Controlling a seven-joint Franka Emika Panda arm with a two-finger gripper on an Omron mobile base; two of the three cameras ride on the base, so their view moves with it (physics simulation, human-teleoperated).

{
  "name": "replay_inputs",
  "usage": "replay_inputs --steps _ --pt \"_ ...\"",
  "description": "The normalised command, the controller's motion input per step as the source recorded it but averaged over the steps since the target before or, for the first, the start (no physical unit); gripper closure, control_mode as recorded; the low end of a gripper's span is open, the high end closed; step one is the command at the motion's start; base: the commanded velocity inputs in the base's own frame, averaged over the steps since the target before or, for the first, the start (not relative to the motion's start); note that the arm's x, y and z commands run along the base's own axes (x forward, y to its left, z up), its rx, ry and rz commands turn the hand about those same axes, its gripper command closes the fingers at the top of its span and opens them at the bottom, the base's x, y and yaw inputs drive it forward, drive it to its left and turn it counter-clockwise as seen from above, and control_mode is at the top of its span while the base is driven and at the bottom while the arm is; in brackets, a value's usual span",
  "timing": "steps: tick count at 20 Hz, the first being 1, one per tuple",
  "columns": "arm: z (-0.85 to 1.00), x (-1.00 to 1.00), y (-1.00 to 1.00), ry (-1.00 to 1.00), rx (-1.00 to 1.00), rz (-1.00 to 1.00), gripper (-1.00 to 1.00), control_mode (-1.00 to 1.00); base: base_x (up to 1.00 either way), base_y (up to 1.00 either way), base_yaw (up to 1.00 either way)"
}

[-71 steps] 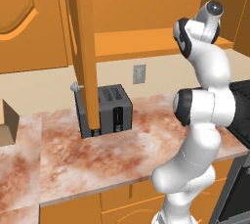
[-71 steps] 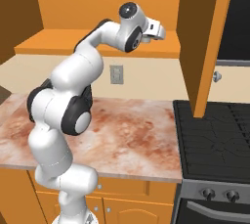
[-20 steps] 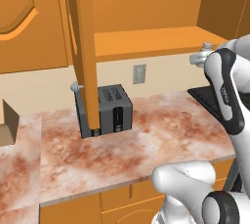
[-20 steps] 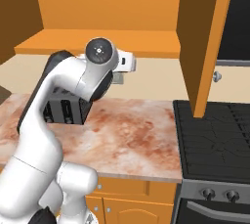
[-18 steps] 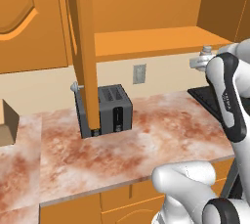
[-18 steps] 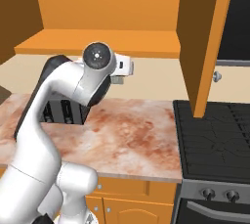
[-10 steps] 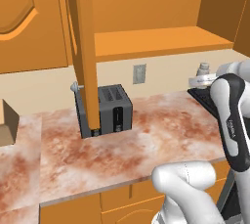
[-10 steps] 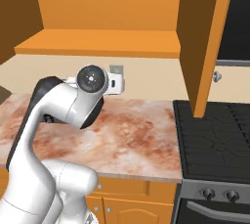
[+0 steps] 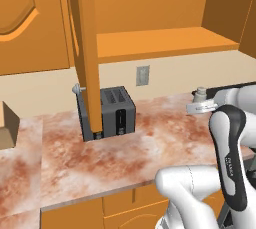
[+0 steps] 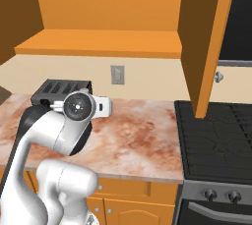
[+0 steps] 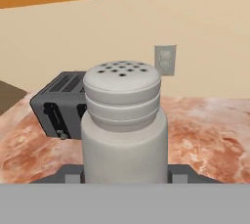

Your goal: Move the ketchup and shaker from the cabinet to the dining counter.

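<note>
The pincer (image 11: 125,176) is clamped on the shaker (image 11: 124,125), which stands upright between its fingers, above the marble desk (image 11: 210,135); the grey toaster (image 11: 61,105) sits beyond it to the left

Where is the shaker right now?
The shaker is held upright in the gripper, above the marble worktop, right of the toaster in the left base view.

White arm (image 10: 54,135), toaster (image 10: 56,90), open cabinet (image 10: 106,15), stove (image 10: 216,138)
</note>
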Motion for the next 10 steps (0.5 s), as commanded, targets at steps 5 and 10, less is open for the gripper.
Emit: replay_inputs --steps 5,10 --pt "-0.01 -0.02 0.04 0.01 0.01 0.00 1.00 1.00 0.00 0.00 0.00" --pt "0.00 0.00 0.00 0.00 0.00 0.00 1.00 1.00 -0.06 0.00 0.00"
